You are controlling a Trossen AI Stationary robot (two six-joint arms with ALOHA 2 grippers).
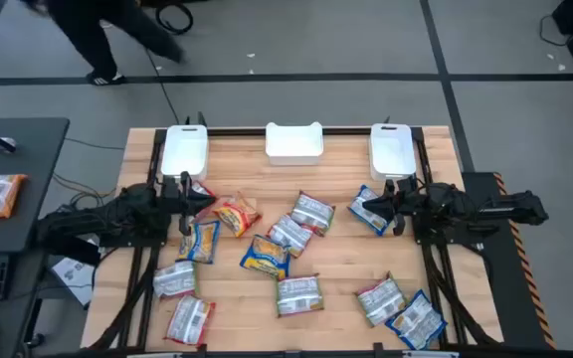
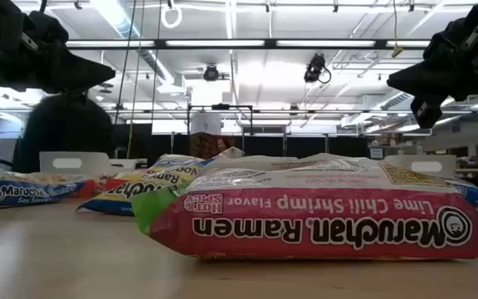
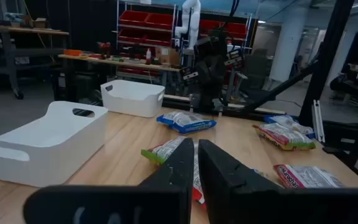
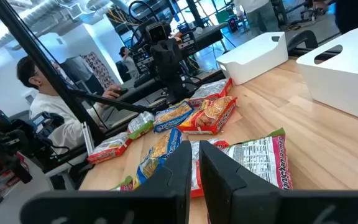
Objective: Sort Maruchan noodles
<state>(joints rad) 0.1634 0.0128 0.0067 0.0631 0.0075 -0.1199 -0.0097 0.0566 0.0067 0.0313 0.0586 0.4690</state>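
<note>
The left gripper (image 1: 185,196) sits at the left of the high view, a little below the middle. Its two dark fingers (image 3: 182,163) are together, with only a thin crack between them, and they hold nothing. The left arm lies flat and reaches in from the left edge toward the table's middle. Just above the gripper stands a white bin (image 1: 185,151), and just below it lies a blue and yellow noodle packet (image 1: 199,241).

The right gripper (image 1: 398,206) sits at the right of the high view, at about the same height. Its fingers (image 4: 180,163) are together too, and empty. The right arm lies flat and reaches in from the right edge. Its tip is just beside a blue packet (image 1: 370,212), and a second white bin (image 1: 391,149) stands above it.

A third white bin (image 1: 294,142) stands at the top middle of the wooden table (image 1: 336,268).

The Maruchan noodles (image 1: 289,235) lie spread over the table between the two arms and in the lower part of the high view. A red-orange packet (image 1: 235,215) lies right of the left gripper. In the low view one packet (image 2: 322,212) fills the middle, upside down, and its label says Lime Chili Shrimp Flavor.
</note>
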